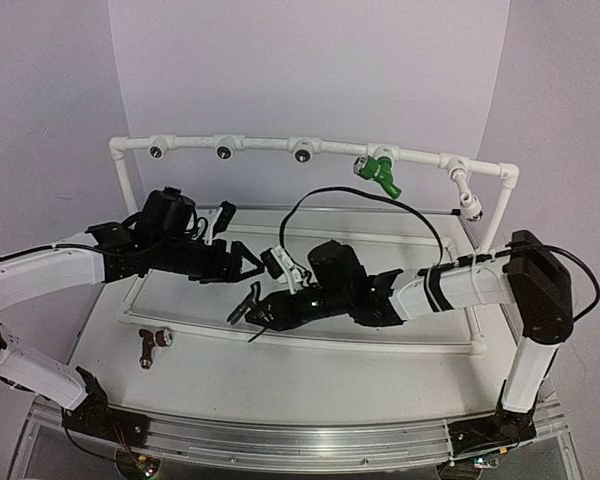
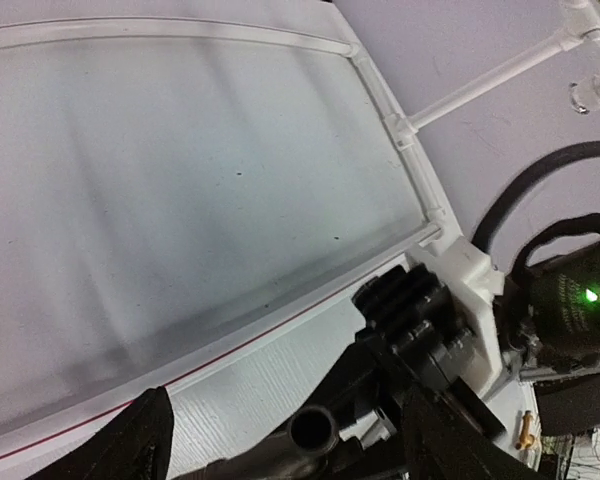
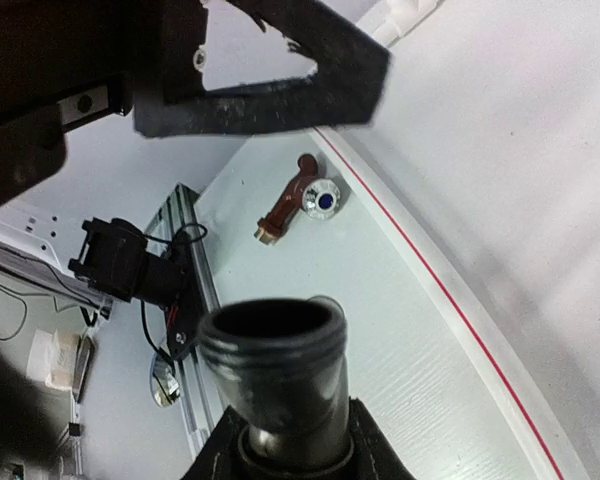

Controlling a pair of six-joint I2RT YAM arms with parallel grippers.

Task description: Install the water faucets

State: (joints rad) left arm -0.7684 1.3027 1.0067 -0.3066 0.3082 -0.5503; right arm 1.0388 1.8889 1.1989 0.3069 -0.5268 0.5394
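Black faucet (image 3: 272,345), which I judge stiff, light and slick, sits clamped by its body in my right fingers (image 3: 375,455), while my left fingers (image 3: 280,100) gape apart.

Legible text, numbers, brands: none in any view | nearest candidate: blue round spot on silver cap of brown faucet (image 3: 298,205), near left on the table (image 3: 400,330) | too small to tell if it carries a mark
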